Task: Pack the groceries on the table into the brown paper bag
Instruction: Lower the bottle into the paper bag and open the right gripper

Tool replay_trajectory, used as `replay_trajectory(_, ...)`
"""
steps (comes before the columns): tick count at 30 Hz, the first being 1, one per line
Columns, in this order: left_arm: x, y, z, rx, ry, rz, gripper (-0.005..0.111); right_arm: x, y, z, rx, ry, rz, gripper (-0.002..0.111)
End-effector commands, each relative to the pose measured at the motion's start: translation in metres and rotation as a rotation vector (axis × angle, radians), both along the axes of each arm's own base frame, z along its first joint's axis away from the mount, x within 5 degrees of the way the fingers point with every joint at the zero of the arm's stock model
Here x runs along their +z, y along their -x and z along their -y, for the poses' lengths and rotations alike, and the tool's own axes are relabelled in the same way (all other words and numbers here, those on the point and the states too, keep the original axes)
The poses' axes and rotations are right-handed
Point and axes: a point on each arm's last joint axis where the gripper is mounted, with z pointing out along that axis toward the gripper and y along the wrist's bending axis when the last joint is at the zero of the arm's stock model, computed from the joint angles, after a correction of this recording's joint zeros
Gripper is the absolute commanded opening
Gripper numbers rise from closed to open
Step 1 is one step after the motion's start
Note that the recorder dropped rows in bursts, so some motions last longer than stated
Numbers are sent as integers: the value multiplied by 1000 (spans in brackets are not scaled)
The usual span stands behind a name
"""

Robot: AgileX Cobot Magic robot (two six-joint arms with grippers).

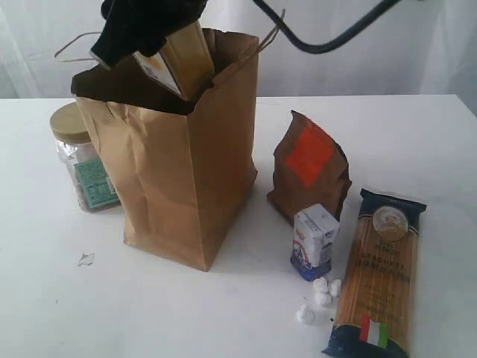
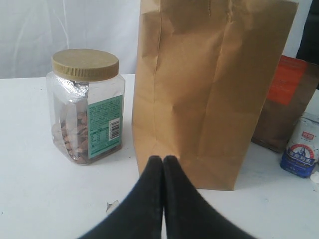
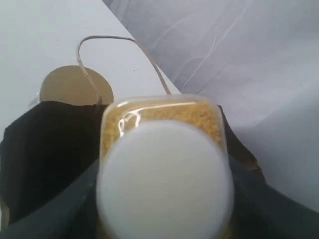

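The brown paper bag [image 1: 186, 164] stands open on the white table [image 1: 246, 313]. My right gripper [image 1: 141, 33] is above its mouth, shut on the white-capped yellow-grain bottle [image 1: 179, 63], which tilts into the opening. From the right wrist the cap [image 3: 164, 174] fills the view over the bag's dark inside [image 3: 45, 159]. My left gripper [image 2: 163, 160] is shut and holds nothing, low in front of the bag [image 2: 214, 89]. The tan-lidded jar [image 1: 82, 164] stands left of the bag. The brown pouch [image 1: 309, 168], small carton [image 1: 314, 240] and spaghetti pack [image 1: 380, 276] are to its right. No can shows.
Small white lumps [image 1: 320, 294] lie beside the carton and spaghetti pack. A scrap of clear wrapping [image 1: 86, 259] lies on the table left of the bag. A black cable [image 1: 328, 41] hangs above the right side. White curtain closes off the back.
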Motion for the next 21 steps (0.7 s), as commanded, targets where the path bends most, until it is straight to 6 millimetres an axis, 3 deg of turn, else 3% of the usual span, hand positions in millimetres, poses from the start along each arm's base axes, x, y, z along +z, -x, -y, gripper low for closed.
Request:
replay_trajectory(1,-1,0,0,-3,7,2,0,7,-11,2,6,-45,67,0)
replay_trajectory(21,-1,0,0,-3,7,2,0,-31,-51,5,-55,-81,-42,0)
